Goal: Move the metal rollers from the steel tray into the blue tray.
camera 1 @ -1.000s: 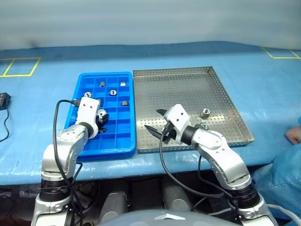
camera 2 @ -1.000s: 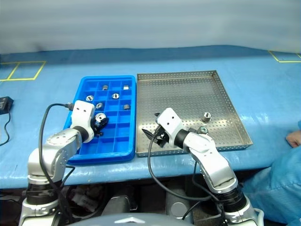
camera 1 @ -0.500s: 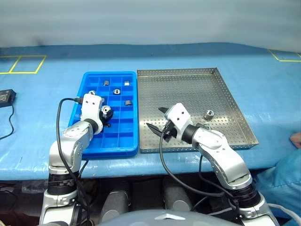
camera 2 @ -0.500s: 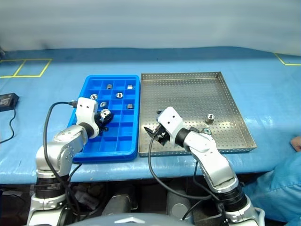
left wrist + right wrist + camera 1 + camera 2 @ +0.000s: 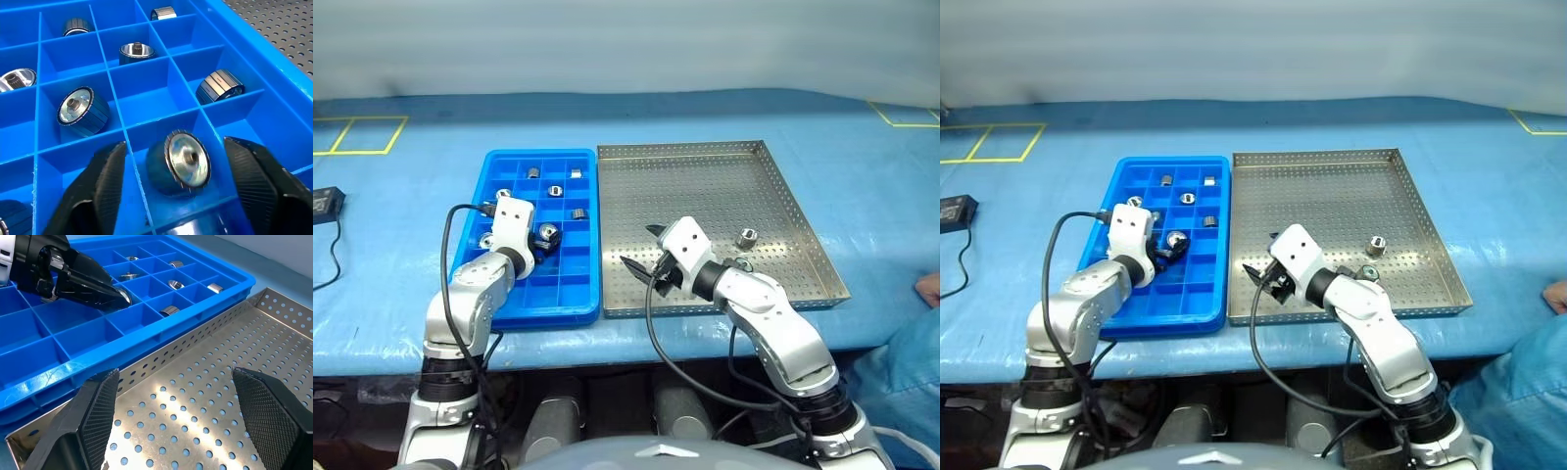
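Observation:
The blue tray lies left of the steel tray. My left gripper is open over the blue tray's middle, and a metal roller lies on its side in the compartment between the fingers, touching neither. Several more rollers sit in cells farther back. Low over the steel tray's near left corner, my right gripper stands open and holds nothing. One roller stands on the steel tray's right half, and another lies by my right forearm.
A black box with a cable lies at the far left of the blue table cover. Yellow tape squares mark the back corners. A person's hand and blue sleeve are at the right edge.
My left gripper has shifted right over the blue tray and opened, letting its roller drop into a compartment. The right arm has kept still.

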### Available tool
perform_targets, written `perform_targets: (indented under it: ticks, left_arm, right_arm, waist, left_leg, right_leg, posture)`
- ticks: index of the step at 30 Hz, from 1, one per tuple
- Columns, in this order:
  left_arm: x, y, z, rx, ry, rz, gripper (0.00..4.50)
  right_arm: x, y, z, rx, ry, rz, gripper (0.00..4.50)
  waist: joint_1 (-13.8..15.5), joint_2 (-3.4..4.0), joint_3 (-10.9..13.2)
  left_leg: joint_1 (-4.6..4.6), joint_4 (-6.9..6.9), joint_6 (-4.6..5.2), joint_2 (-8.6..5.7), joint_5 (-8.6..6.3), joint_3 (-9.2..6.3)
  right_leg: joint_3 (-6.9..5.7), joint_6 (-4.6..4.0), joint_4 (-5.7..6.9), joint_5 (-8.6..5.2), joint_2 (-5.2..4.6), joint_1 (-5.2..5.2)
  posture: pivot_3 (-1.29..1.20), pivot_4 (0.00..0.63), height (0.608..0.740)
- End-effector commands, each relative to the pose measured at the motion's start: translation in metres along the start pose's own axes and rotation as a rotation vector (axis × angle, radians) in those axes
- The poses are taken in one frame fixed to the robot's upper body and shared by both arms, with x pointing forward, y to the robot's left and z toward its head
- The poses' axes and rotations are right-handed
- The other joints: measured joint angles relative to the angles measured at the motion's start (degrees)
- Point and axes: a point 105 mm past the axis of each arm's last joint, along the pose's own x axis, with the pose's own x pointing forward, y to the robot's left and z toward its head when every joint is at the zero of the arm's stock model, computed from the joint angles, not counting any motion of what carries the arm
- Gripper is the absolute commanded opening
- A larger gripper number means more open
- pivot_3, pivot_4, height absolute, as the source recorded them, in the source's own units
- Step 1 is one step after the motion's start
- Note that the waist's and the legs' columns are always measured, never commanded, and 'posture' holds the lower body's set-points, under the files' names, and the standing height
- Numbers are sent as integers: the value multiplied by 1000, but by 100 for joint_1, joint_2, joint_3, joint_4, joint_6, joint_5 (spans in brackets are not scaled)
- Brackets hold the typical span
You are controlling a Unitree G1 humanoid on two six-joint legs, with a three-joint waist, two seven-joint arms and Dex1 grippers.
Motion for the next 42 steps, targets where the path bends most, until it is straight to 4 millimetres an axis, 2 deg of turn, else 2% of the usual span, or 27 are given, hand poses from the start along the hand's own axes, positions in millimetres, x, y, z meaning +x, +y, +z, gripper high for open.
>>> perform_targets:
  ticks: [1, 6, 11, 15, 21, 25, 28, 30, 35, 42]
  left_arm:
    - [-2, -7, 31, -31, -158, -60, 3968]
    - [-2, -42, 43, -89, -212, -282, 3968]
    - [7, -75, 35, 11, -156, -439, 3968]
    - [16, -102, 25, 108, -115, -549, 3968]
    - [29, -133, 20, 205, -98, -650, 3968]
    - [31, -137, 22, 226, -114, -668, 3968]
    - [30, -134, 25, 228, -132, -660, 3968]
    - [29, -132, 25, 229, -138, -652, 3968]
    - [27, -126, 24, 218, -138, -626, 3968]
    - [25, -118, 16, 193, -121, -584, 3968]
  right_arm:
    - [-5, -5, 15, -33, -59, -37, 3898]
    - [-14, -17, 12, -60, -32, -104, 3898]
    - [-26, -35, 4, -86, 31, -203, 3898]
    - [-39, -46, -4, -115, 95, -294, 3898]
    - [-50, -53, -14, -93, 148, -366, 3898]
    - [-51, -63, -34, 29, 199, -424, 3898]
    - [-48, -68, -56, 167, 243, -468, 3898]
    - [-45, -68, -63, 227, 251, -465, 3898]
    - [-35, -64, -60, 300, 207, -425, 3898]
    - [-24, -64, -53, 323, 174, -382, 3898]
  waist:
    - [-1, 0, 0]
    - [-26, 0, 0]
    - [-133, 0, 0]
    - [-332, 2, -1]
    - [-763, 3, -2]
    - [-1153, 3, -2]
    - [-1401, 4, -2]
    - [-1545, 4, -2]
    - [-1728, 5, -3]
    - [-1785, 5, -3]
  left_leg:
    - [0, -1, 0, 0, 0, 0]
    - [-1, 0, 0, 0, 0, 3]
    - [-7, 1, 1, -1, 0, 5]
    - [-18, 1, 1, -1, 0, 10]
    - [-35, 3, 5, -1, 2, 8]
    - [-35, 4, 9, -1, 3, 8]
    - [-31, 4, 11, 2, 5, 7]
    - [-24, 3, 11, 2, 5, 7]
    - [-13, 3, 11, 2, 5, 7]
    - [-12, 2, 14, 2, 6, 7]
  right_leg:
    - [0, 0, 0, 0, -1, 0]
    - [0, 0, -3, 0, -3, 2]
    - [0, 0, -2, 0, -2, 5]
    - [3, 0, 0, -1, -3, 12]
    - [1, 3, 0, 0, -2, 3]
    - [2, 8, 0, 1, -4, 5]
    - [1, 11, 2, 3, -1, 8]
    - [1, 13, 6, 3, -2, 16]
    - [2, 17, 6, 5, -2, 28]
    - [3, 52, 5, 25, -2, 27]
  posture:
    - [-302, 150, 740]
    - [-338, 150, 740]
    - [-382, 150, 740]
    - [-421, 150, 740]
    - [-479, 150, 740]
    - [-501, 150, 740]
    - [-503, 150, 740]
    - [-498, 150, 740]
    - [-474, 150, 740]
    - [-438, 150, 740]
